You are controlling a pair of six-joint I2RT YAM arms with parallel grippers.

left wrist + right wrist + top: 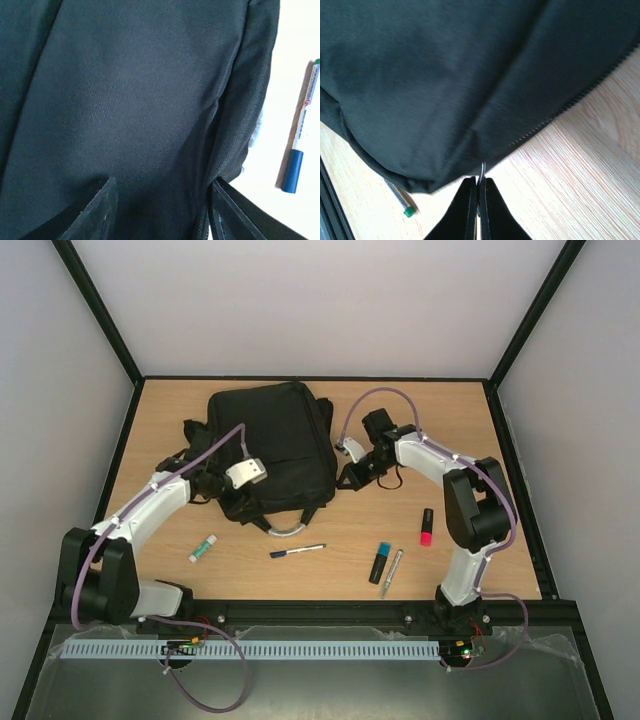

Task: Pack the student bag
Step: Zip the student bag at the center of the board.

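Looking down from the overhead camera, I have the student bag [270, 440] lying flat toward the back middle of the table [450, 410], with its grey-white loop handle [285, 530] pointing toward the arm bases. My left gripper [165, 181] sits over the bag's near left part. On its wrist camera the fingers [100, 210] stand apart with only black fabric showing between them, so it is released and grasping nothing. A blue-capped pen [299, 132] lies on the wood just beside the bag's edge in that view.

My right gripper [480, 180] is at the bag's right edge, low to the table. Its fingers are clenched on a thin metal loop [483, 169] that comes off the bag beside the zip teeth [560, 110].

On the open wood in front of the bag I see a white and green marker [203, 548], a blue highlighter [381, 562], a silver pen [392, 572] and a red marker [426, 527], all well apart from both grippers
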